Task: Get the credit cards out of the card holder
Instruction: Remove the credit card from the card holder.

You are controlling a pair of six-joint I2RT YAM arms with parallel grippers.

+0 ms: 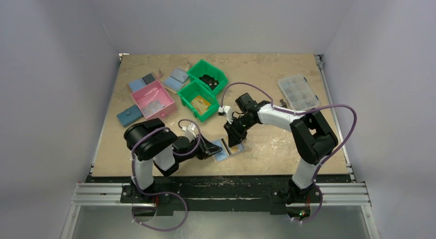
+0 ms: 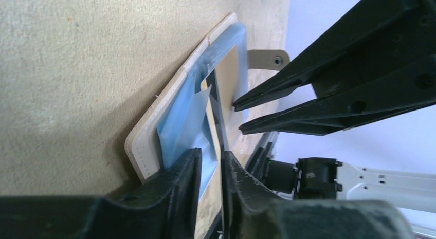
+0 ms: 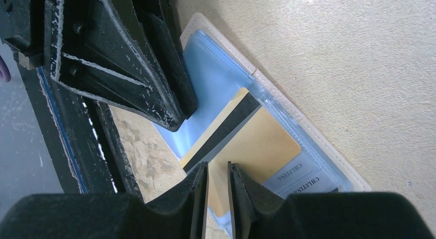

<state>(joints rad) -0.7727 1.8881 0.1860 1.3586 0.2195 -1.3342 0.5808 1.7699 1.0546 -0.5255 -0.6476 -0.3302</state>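
Soft even light, faint shadows, foreground blurred

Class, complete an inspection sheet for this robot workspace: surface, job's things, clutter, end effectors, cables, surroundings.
Surface: scuffed wooden table.
Job's things: card holder lying open between the arms; yellow card partly out of its slot.
Clutter: pink bin, green bins, clear organizer box, flat wallets, at the far side.
End effectors: left end effector straddles the holder's blue panel, grip unclear; right end effector, jaws slightly apart, at the yellow card.
Cables: purple cables looping along both arms.
Surroundings: plain pale walls.
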